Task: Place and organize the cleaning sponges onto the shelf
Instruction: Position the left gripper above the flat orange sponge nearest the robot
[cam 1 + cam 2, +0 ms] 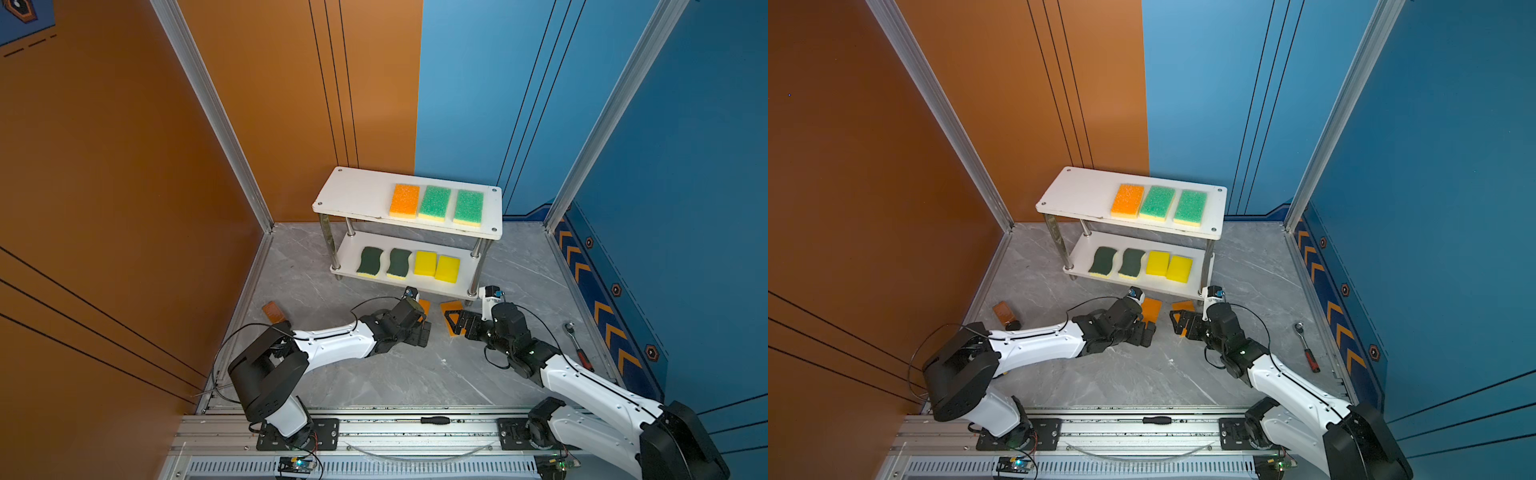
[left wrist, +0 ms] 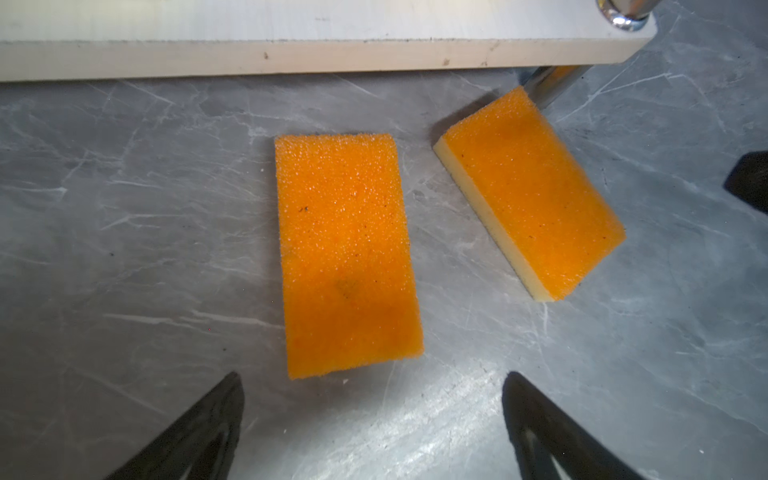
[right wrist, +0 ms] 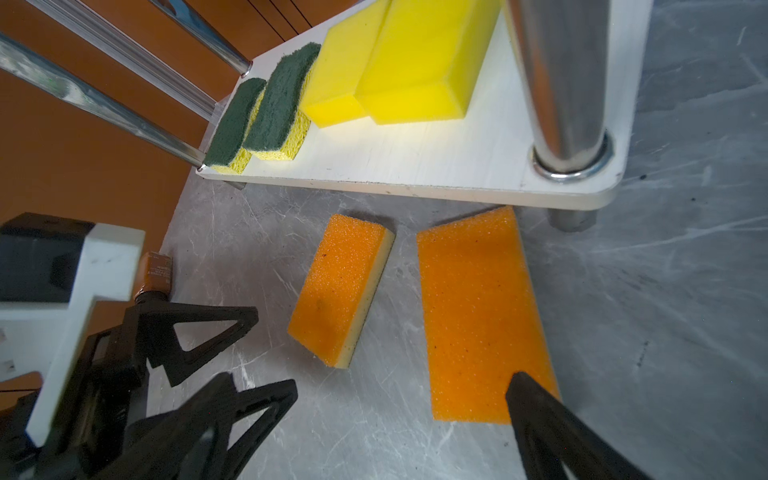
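Closest to the lens is the rail (image 1: 374, 428) both arms are bolted to, with a black screwdriver (image 1: 434, 420) lying on it. Out on the grey table (image 1: 415, 374), two orange ones sit loose just in front of the shelf (image 1: 357, 195). The left sponge (image 2: 347, 249) lies flat and roughly square to the lower board (image 3: 415, 158). The right sponge (image 2: 532, 195) is skewed, far corner just beside the front post (image 2: 552, 83). Over the near end of the first, the left gripper (image 2: 372, 380) hangs with fingers wide apart, holding nothing. Same deal for the right gripper (image 3: 403, 382): spread and empty, one fingertip over the right sponge's near corner. They're pretty much nose to nose, so it's crowded in there. Off to the sides, a small brown bottle (image 1: 273, 311) lies at left and a ratchet (image 1: 577, 347) at right. Up top there's a row: the top sponge (image 1: 404, 200), orange, then two light-green sponges (image 1: 434, 202) (image 1: 468, 207). Down below, two dark-green sponges (image 1: 369, 261) (image 1: 399, 262) and two yellow sponges (image 1: 425, 262) (image 1: 447, 268).
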You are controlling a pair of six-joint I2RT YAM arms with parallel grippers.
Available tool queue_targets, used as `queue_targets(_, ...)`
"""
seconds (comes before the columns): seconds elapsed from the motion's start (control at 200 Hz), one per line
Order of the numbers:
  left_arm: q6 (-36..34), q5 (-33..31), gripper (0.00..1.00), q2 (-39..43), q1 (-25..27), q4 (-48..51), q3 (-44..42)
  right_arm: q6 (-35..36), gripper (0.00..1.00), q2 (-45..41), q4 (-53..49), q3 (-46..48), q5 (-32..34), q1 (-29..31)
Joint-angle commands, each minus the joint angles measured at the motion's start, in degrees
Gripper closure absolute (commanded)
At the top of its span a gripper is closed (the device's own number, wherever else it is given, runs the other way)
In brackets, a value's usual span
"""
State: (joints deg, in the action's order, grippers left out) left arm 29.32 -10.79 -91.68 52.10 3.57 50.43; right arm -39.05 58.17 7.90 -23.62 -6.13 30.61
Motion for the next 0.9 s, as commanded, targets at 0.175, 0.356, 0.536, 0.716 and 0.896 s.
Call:
queue_targets(0.175,-1.68,1.43,0.02,-2.91,0.73,-1.14,2.54,-0.52,0.00,-0.96,-1.49,0.79,0.35,-0.55)
queue_targets(0.356,-2.13,1.47,0.02,-4.53,0.77,-1.24,3.31,-0.58,0.00,-0.96,-1.32,0.90,0.31,-0.64)
queue_targets(0.536,-2.43,0.15,0.03,-5.79,0.88,-1.24,3.62,-0.64,0.00,-0.87,-1.22,1.03,0.21,-0.73)
queue_targets(0.716,-2.34,-0.29,0.02,-6.48,0.90,-1.22,3.46,-0.76,0.00,-0.78,-0.94,1.34,0.06,-0.74)
queue_targets(0.896,-2.55,-0.73,0.02,-6.92,0.86,-1.24,3.38,-0.82,0.00,-1.03,-0.85,1.38,-0.02,-0.75)
